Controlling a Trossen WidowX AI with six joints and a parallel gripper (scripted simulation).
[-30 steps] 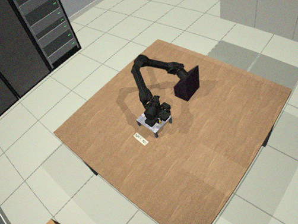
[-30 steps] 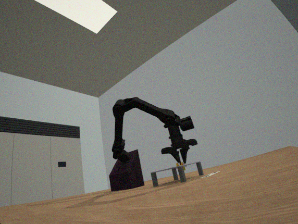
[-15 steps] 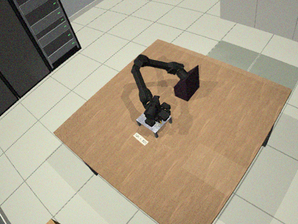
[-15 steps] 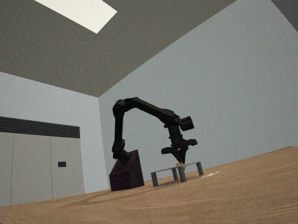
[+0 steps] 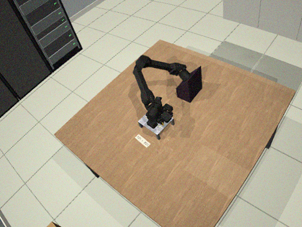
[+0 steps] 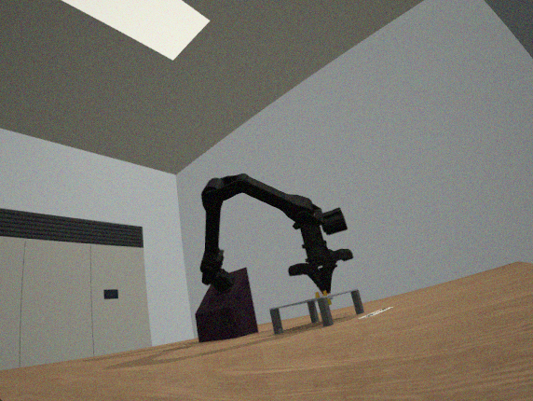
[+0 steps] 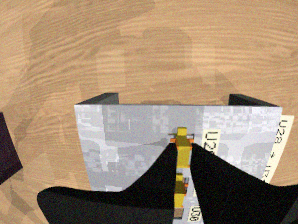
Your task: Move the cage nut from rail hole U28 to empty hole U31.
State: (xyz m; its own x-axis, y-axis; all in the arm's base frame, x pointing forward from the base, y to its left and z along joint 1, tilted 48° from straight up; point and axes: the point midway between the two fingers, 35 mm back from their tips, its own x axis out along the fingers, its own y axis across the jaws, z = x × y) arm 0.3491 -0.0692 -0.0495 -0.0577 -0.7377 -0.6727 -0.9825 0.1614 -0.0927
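Observation:
My gripper (image 7: 181,148) (image 6: 327,293) points down at the grey rail plate (image 7: 130,130) (image 6: 293,304) (image 5: 157,131). It is shut on the yellow cage nut (image 7: 183,155) at the U28 label, with a fingertip on either side of it. That nut sits at its hole in the plate. The other yellow nut (image 7: 180,188) sits just nearer in the wrist view, at the hole before the U30 label, partly behind the fingers. Hole U31 is hidden. Whether the nuts' spring wings are open under the plate cannot be made out.
The plate stands on short dark legs on the wooden table (image 5: 210,134) (image 6: 186,368). A paper label (image 5: 142,140) (image 7: 280,145) lies beside it. A dark purple block (image 5: 190,86) (image 6: 228,310) stands by the arm's base.

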